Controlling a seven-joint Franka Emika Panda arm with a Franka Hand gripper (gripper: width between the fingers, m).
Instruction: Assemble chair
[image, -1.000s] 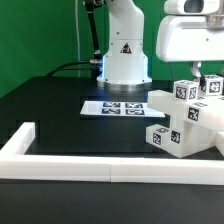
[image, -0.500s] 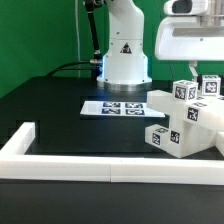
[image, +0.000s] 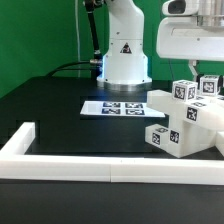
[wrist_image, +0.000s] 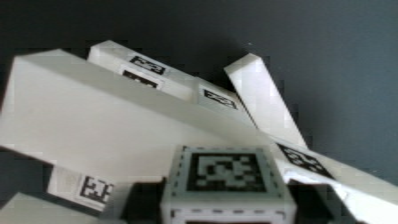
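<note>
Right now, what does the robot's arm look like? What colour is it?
The arm is white and rounded, like smooth plastic tubes. Its thick base carries a small black triangle sticker. A black cable trails from it across the black table. The gripper hangs under a boxy white and grey hand.
</note>
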